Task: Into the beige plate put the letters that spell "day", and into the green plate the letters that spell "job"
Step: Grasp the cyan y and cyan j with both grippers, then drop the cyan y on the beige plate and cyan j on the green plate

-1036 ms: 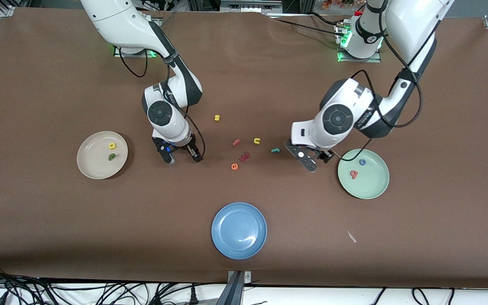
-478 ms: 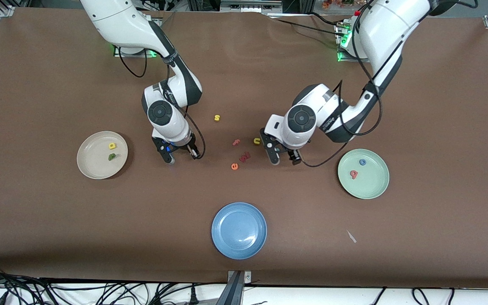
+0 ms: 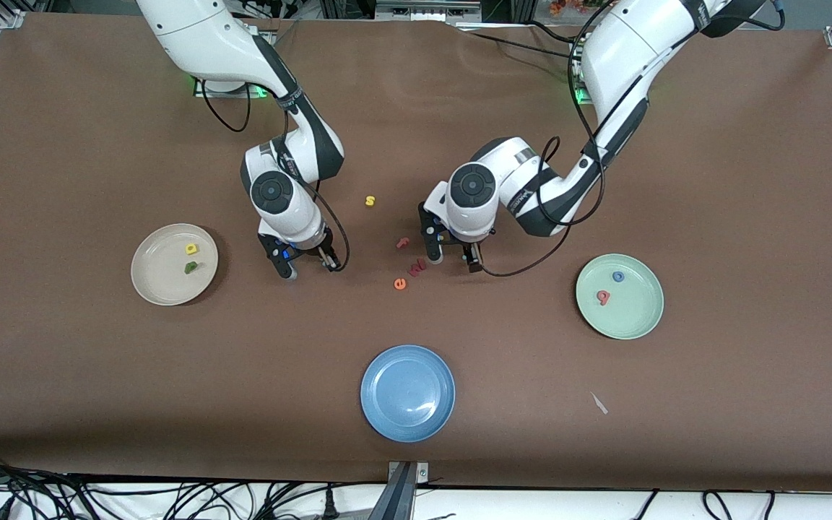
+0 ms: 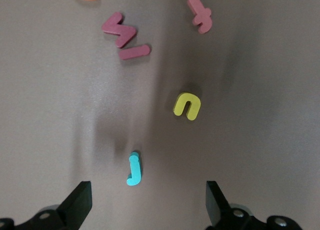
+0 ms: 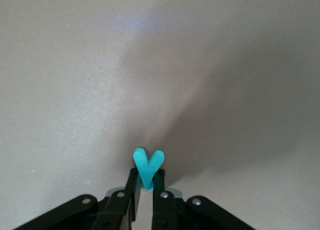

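Observation:
My right gripper point(image 5: 147, 182) is shut on the teal y point(image 5: 148, 166), which stands upright between its fingertips. In the front view that gripper point(image 3: 309, 269) is low over the table, between the beige plate point(image 3: 159, 282) and the loose letters. The plate holds the yellow d point(image 3: 191, 249) and dark green a point(image 3: 190, 268). My left gripper point(image 4: 148, 205) is open, its fingers wide apart on either side of the teal j point(image 4: 133, 169) on the table below. In the front view it point(image 3: 452, 261) covers the j. The green plate point(image 3: 633, 314) holds the blue o point(image 3: 618, 276) and pink-red b point(image 3: 604, 296).
Loose letters lie near the left gripper: a yellow u point(image 4: 187, 105), a salmon f point(image 3: 402, 243), a maroon zigzag letter point(image 3: 417, 267) and an orange e point(image 3: 400, 284). A yellow s point(image 3: 370, 201) lies nearer the bases. A blue plate point(image 3: 407, 392) sits near the front camera.
My right gripper has shut on the teal y. The left arm has swung from beside the green plate toward the loose letters and now hangs over the j.

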`<control>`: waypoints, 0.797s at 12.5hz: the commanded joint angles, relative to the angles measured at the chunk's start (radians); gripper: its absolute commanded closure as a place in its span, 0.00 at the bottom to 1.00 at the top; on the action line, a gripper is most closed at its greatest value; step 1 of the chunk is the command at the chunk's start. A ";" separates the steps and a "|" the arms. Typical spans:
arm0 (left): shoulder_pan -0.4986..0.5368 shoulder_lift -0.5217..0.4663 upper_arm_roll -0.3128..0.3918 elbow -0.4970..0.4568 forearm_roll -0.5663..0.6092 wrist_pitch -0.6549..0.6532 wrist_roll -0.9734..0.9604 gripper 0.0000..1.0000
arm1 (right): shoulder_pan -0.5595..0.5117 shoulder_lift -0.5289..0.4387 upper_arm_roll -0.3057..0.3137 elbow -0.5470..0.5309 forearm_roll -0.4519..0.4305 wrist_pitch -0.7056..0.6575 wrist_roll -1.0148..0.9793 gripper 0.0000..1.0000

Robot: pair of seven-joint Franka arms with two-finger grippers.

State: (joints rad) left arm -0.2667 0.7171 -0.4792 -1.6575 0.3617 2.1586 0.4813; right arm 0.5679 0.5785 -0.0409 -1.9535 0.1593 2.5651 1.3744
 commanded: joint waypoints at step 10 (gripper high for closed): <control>-0.006 0.076 0.013 0.025 0.149 0.073 0.026 0.40 | 0.000 -0.213 -0.334 -0.088 -0.017 -0.372 -0.777 1.00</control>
State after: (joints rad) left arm -0.2674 0.7803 -0.4669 -1.6545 0.4724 2.2308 0.4970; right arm 0.5645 0.4176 -0.3062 -1.9666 0.1530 2.1867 0.7325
